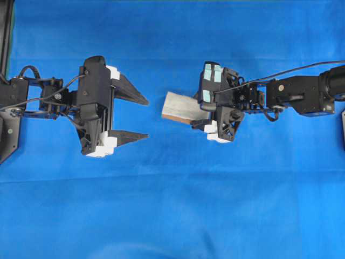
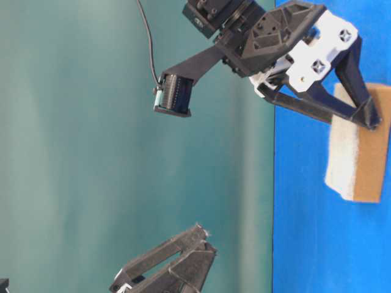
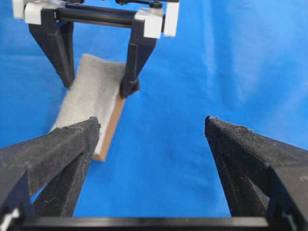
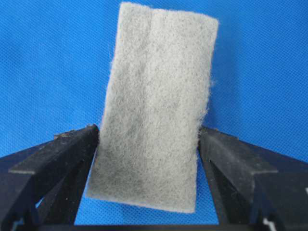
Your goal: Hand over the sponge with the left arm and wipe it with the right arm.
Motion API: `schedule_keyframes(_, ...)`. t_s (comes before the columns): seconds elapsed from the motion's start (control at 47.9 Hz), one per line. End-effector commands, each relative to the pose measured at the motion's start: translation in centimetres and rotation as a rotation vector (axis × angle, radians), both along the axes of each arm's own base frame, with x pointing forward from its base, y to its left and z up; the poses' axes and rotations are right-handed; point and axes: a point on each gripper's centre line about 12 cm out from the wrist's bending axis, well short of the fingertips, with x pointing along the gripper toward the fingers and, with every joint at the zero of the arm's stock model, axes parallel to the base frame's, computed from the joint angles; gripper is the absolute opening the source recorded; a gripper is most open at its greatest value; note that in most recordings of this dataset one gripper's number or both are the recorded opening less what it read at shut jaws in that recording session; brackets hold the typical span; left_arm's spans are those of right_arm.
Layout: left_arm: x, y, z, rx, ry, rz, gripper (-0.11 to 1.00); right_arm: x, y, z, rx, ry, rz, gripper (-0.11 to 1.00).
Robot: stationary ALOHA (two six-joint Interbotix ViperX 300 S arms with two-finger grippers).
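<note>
Now the sponge (image 1: 183, 107) sits between the two fingers of the right arm's tool (image 1: 190, 115), its pale grey-white fibrous face turned up and its thin orange-brown layer toward the blue tabletop (image 1: 172, 216). From the right wrist view the sponge (image 4: 155, 110) stands lengthwise between the two black fingers (image 4: 57, 154), which flank its near end on both sides (so close that contact cannot be ruled out on either edge), while its far end reaches well past the fingertips. The right tool's jaws stand apart on either side of the block, and whether they press it or merely bracket it cannot be told. In the table-level view the sponge (image 2: 357, 143) lies against the blue surface with one black fingertip (image 2: 366, 116) of the right tool over its brown side. Well apart, on the left of the overhead view, the left arm's tool (image 1: 147, 118) is spread wide and has hold of nothing; its pointed tips aim toward the sponge across a stretch of bare blue. From the left wrist camera the sponge (image 3: 91, 101) appears beyond the left tool's own finger (image 3: 53, 154), angled, with the right tool's fingers coming down at its far end.
</note>
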Motion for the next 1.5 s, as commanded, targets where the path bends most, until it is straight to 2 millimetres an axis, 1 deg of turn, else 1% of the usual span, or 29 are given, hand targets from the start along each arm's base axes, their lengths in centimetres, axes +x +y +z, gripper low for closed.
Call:
schedule_keyframes(0.0,0.2,-0.1,0.7,0.001,-0.026,-0.002,0.88,0.8,0.3,2.0,-0.005,-0.050,0.008,0.74)
schedule_keyframes(0.104,0.2,-0.1,0.7,0.001,-0.026,-0.002,0.88,0.8,0.5,3.3,-0.010,-0.070,0.017,0.74)
schedule_keyframes(0.23,0.2,-0.1,0.7,0.002,-0.026,-0.003,0.88,0.5,0.7,5.4,-0.018,-0.092,0.020,0.74)
schedule_keyframes(0.355,0.2,-0.1,0.7,0.002,-0.025,-0.003,0.88,-0.1,0.8,8.0,-0.026,-0.121,0.022,0.74)
schedule_keyframes(0.397,0.2,-0.1,0.7,0.001,-0.025,-0.002,0.88,-0.4,1.0,9.4,-0.030,-0.142,0.027,0.74)
schedule_keyframes(0.501,0.2,-0.1,0.7,0.000,-0.021,-0.002,0.88,-1.1,1.8,12.0,-0.035,-0.196,0.045,0.74)
schedule_keyframes(0.626,0.1,-0.1,0.7,-0.003,-0.020,0.000,0.88,-2.0,2.6,13.9,-0.037,-0.241,0.063,0.74)
schedule_keyframes(0.71,0.1,-0.1,0.7,-0.003,-0.020,0.000,0.88,-2.4,2.9,14.4,-0.036,-0.256,0.070,0.74)
schedule_keyframes(0.793,0.2,-0.1,0.7,-0.002,-0.020,-0.001,0.88,-2.6,3.0,14.1,-0.034,-0.250,0.072,0.74)
schedule_keyframes(1.023,0.2,-0.1,0.7,-0.003,-0.018,0.000,0.88,-2.0,3.0,13.5,-0.032,-0.250,0.075,0.74)
schedule_keyframes(1.128,0.1,-0.1,0.7,-0.009,-0.018,0.002,0.88,-2.0,3.0,13.6,-0.029,-0.249,0.072,0.74)
schedule_keyframes(1.19,-0.1,-0.1,0.6,-0.013,-0.017,0.004,0.88,-2.2,3.0,13.9,-0.026,-0.255,0.069,0.74)
schedule_keyframes(1.336,-0.9,0.0,1.4,-0.016,-0.023,0.005,0.88,-3.5,3.1,15.2,-0.027,-0.265,0.067,0.74)
schedule_keyframes(1.483,-2.6,0.0,2.7,-0.018,-0.040,0.006,0.88,-5.7,3.2,17.0,-0.032,-0.300,0.066,0.74)
